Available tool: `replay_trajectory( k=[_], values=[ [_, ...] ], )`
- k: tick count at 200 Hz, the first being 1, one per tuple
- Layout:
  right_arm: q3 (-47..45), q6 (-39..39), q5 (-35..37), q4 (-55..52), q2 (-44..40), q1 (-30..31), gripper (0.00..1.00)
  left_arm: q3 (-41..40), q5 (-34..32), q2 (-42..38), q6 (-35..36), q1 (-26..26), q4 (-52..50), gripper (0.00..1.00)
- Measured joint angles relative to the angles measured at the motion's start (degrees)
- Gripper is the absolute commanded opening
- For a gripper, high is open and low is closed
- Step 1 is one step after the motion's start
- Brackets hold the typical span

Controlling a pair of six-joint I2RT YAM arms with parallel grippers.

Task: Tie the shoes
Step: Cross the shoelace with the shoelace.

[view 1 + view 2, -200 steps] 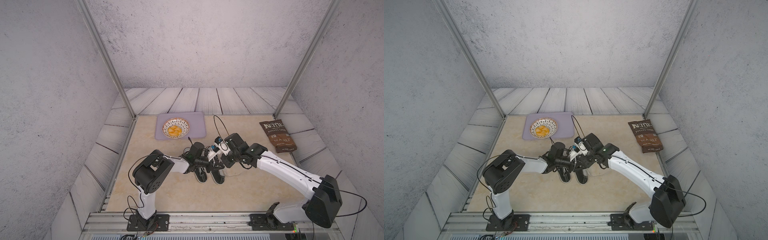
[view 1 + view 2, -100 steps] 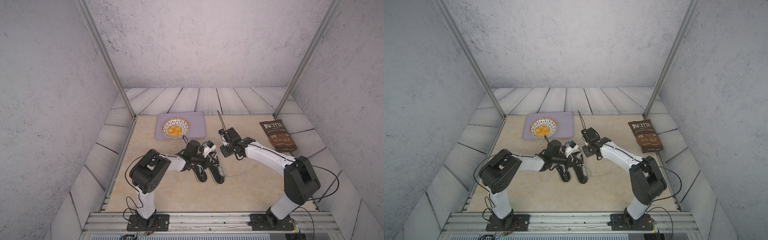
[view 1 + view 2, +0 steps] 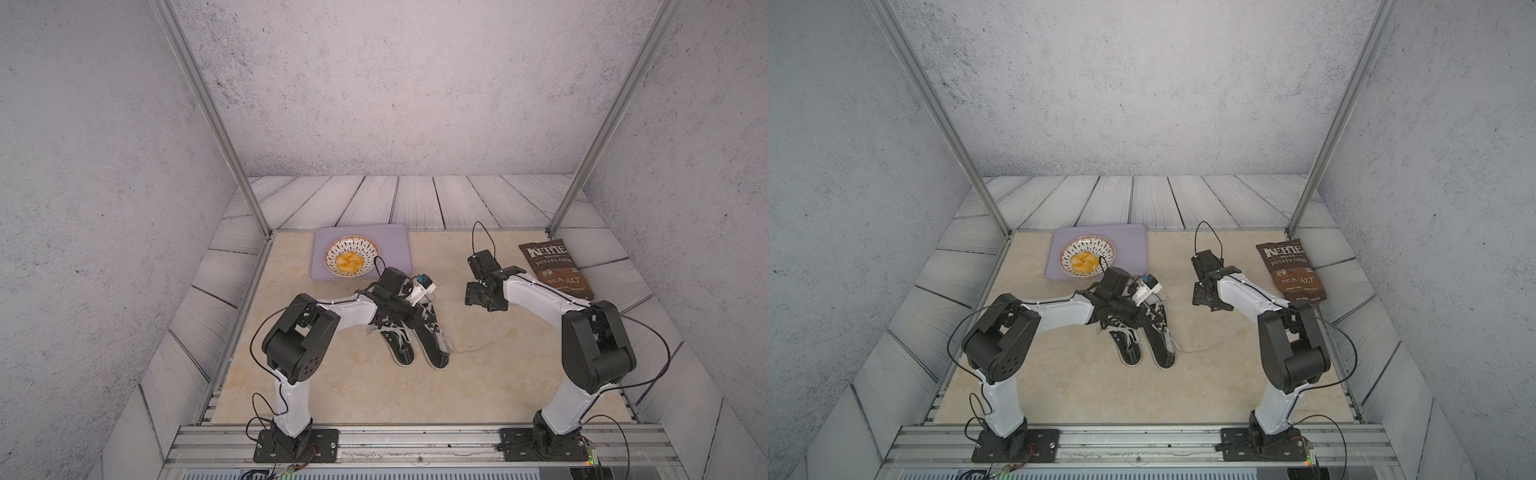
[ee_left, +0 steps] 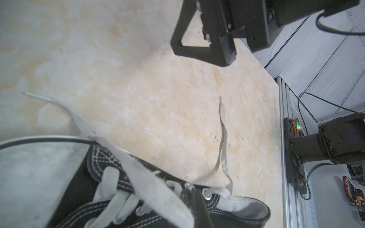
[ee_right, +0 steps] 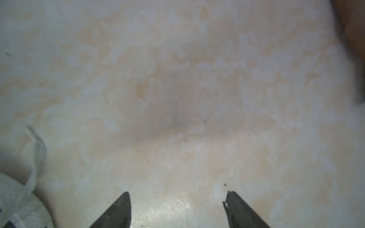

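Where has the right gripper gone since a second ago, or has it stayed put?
Yes, it moved. The right gripper has pulled away from the shoes, toward the chip bag, and its jaws stand open.

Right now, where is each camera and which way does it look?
Both top views: high above the bases, looking down at table, shoes and both arms.
Right wrist: on the right arm, facing the table; open right gripper tips show.
Left wrist: on the left arm, facing over a shoe toward the right gripper; left gripper peeks in.
Shared: top and left wrist show the shoes.
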Motion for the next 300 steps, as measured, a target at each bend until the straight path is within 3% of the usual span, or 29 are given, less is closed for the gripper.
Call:
replay_trajectory(
  k=[59,92,116,136,170,178,224,249,300],
  values=[
    [-9.3,20.3,-6.4,-8.7,-3.4,4.5,0.74,0.6,0.0,0.0,4.4,0.0,-6.6,0.00],
    [-11.1,26.2,-9.6,-7.8,-3.4,6.7,0.72,0.8,0.0,0.0,5.4,0.0,-7.9,0.00],
    [-12.3,28.7,-10.9,-6.2,-3.4,7.3,0.64,1.1,0.0,0.0,6.0,0.0,-8.3,0.00],
    [-14.1,30.5,-11.7,-4.8,-3.4,7.6,0.51,1.1,-0.1,0.0,6.3,0.0,-8.9,0.00],
    [-16.2,32.6,-12.0,-2.3,-4.6,7.9,0.00,1.1,-0.5,-0.3,7.0,0.0,-10.3,0.00],
    [-16.8,32.8,-11.7,-2.2,-5.2,7.9,0.00,1.1,-0.7,-0.5,7.3,0.0,-10.8,0.00],
    [-16.7,29.4,-5.5,-3.9,-9.4,7.9,0.00,1.2,-1.7,-2.8,10.4,0.0,-15.0,0.00],
    [-14.8,21.5,-2.5,-1.7,-16.5,7.9,0.00,2.0,-1.9,-3.4,12.1,0.0,-17.1,0.00],
    [-12.9,0.5,-11.1,12.9,-20.9,7.9,0.00,3.4,-1.2,-3.3,13.6,0.0,-16.7,0.20]
  ],
)
